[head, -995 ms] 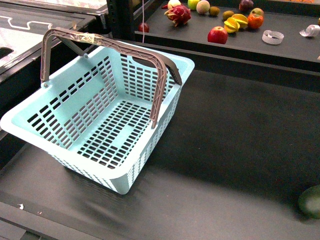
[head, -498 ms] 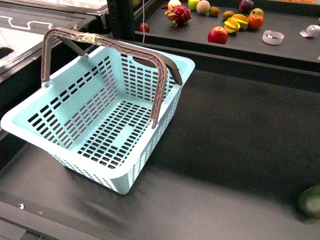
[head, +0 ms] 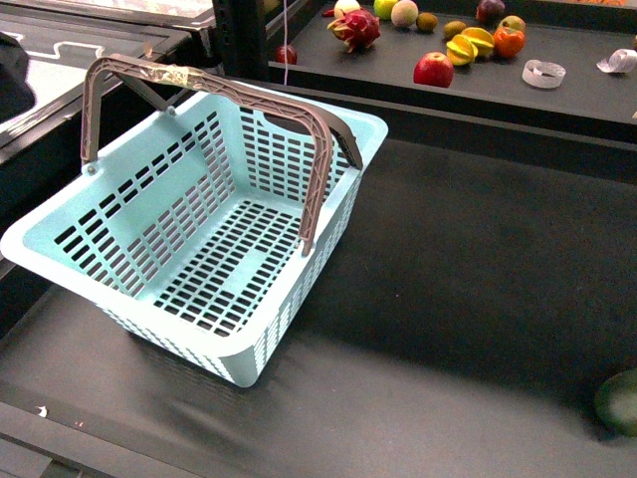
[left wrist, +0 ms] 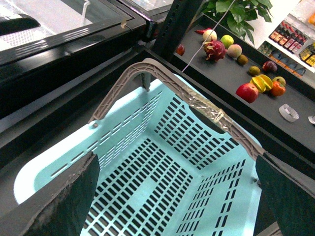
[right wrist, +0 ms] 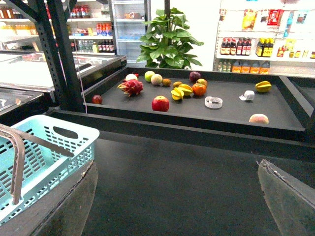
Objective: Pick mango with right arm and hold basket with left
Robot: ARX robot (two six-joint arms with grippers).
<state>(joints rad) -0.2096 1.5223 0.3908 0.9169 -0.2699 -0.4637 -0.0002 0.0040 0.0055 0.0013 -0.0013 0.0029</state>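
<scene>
Looking through the right wrist camera, I find the mango (right wrist: 263, 86) far ahead of the right gripper (right wrist: 176, 164), lying on the raised dark shelf (right wrist: 231, 115) just beside a small white object (right wrist: 248, 94). The front view does not reach it. The right gripper is spread wide and holds nothing, hanging over the black counter (head: 468, 279), well apart from the fruit.

The basket (left wrist: 123, 132) lies directly below and ahead of my left gripper (left wrist: 174, 160). Its fingers (left wrist: 74, 196) are spread wide and clasp nothing. The taped handle (left wrist: 204, 105) stands upright just ahead of them, apart from both fingers. From the right gripper, the basket sits off to the left, on the same counter.

Nearer on the shelf than the mango, also ahead of the right gripper, are a red apple (right wrist: 160, 103), a dragon fruit (right wrist: 130, 87) and a yellow-orange star fruit (right wrist: 180, 92). A dark green fruit (head: 619, 400) rests on the counter at my near right.
</scene>
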